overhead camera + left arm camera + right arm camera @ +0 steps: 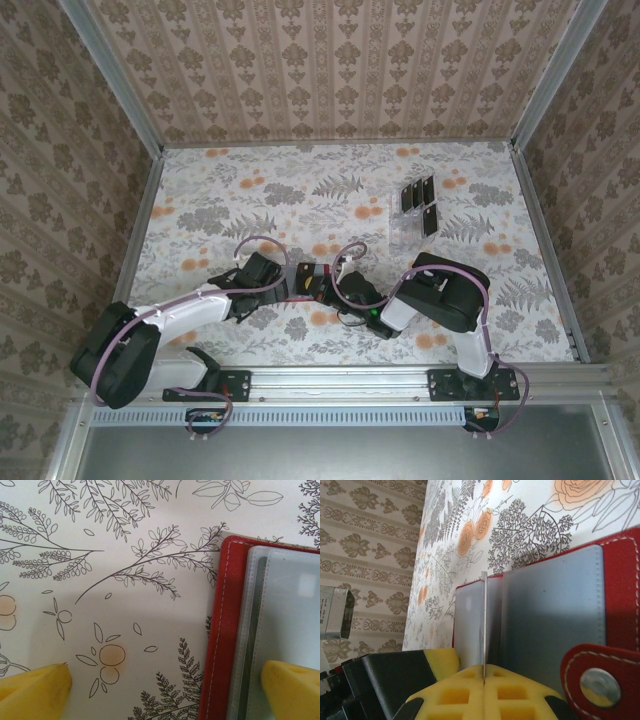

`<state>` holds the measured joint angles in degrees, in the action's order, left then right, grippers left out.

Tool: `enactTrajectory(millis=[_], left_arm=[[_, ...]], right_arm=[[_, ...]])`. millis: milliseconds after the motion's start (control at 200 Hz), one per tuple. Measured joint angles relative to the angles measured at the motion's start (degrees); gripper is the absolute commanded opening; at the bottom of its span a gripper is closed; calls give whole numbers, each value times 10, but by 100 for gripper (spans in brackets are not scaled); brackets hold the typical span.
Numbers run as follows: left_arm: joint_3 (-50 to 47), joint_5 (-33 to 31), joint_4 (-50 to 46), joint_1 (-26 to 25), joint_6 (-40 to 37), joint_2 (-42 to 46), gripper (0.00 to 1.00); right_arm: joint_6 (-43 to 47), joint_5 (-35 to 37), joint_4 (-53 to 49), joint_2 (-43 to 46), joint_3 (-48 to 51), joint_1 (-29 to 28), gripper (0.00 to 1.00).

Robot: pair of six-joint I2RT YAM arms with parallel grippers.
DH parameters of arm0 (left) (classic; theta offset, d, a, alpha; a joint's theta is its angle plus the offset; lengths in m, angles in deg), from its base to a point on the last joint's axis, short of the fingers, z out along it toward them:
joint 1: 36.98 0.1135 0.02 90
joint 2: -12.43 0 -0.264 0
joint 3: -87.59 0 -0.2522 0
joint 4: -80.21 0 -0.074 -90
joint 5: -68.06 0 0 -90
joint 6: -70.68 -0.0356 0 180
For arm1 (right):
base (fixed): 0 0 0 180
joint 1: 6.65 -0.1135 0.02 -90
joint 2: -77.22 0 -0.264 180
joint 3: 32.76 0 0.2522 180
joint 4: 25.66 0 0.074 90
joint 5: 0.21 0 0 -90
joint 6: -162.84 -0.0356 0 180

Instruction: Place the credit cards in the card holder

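The red wallet [306, 284] lies open on the table [230, 200], between both arms. The left gripper [162, 690] is spread wide, one pad [292, 690] over the wallet's clear sleeves. The right gripper [484, 677] pinches a thin sheet [483, 620] seen edge-on (card or sleeve, I cannot tell). Well apart, the black cards [418, 203] stand in the rack [400, 235].

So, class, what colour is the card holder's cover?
Red card holder; clearest in left wrist view.

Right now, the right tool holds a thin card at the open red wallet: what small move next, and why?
Probably ease the right tool forward, sliding the card into a grey sleeve of the card holder: the card stands edge-on at the sleeves, seemingly not yet inside.
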<state>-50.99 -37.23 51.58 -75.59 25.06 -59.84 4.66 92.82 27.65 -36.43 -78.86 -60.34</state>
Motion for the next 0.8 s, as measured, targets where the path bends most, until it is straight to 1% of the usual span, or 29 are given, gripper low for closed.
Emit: enactTrajectory(millis=[370,800], left_arm=[[0,0,-1,0,0,0,100],[0,0,-1,0,0,0,100]], right_arm=[[-18,-30,-24,0,-6,2,0],[-39,-75,-33,-9,-20,20,0]])
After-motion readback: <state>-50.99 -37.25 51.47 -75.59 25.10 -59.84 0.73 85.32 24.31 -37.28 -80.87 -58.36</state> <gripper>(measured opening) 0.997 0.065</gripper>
